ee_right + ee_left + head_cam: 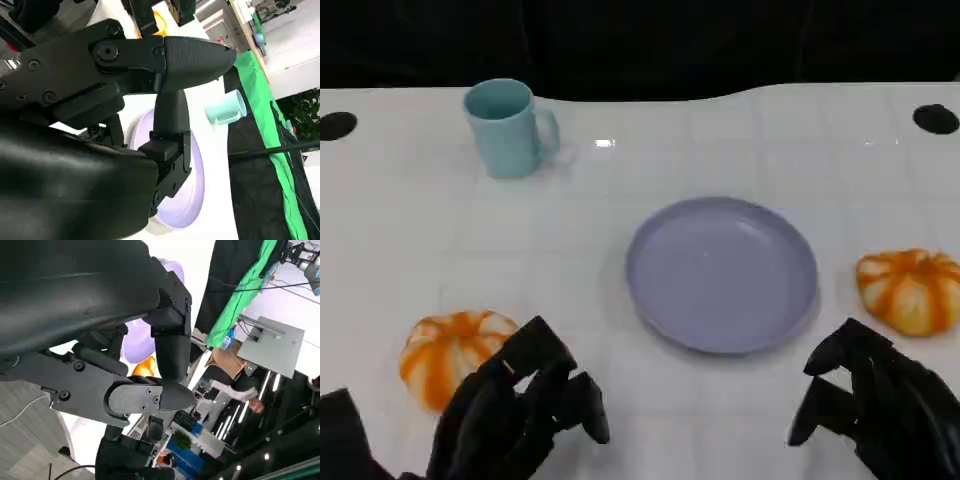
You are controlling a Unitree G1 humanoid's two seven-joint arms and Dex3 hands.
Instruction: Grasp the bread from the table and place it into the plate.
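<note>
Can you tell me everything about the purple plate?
The purple plate is round and pale lilac, smooth and a bit shiny, like plastic, with a low raised rim. It lies flat on the white table, right side up, with nothing in it. One orange-striped bread lies to its right and another bread to its lower left; neither touches it. A blue cup stands farther back. No hand touches the plate.

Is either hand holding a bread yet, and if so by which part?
No. The left hand hovers beside the left bread, the right hand near the right bread; neither holds anything.
</note>
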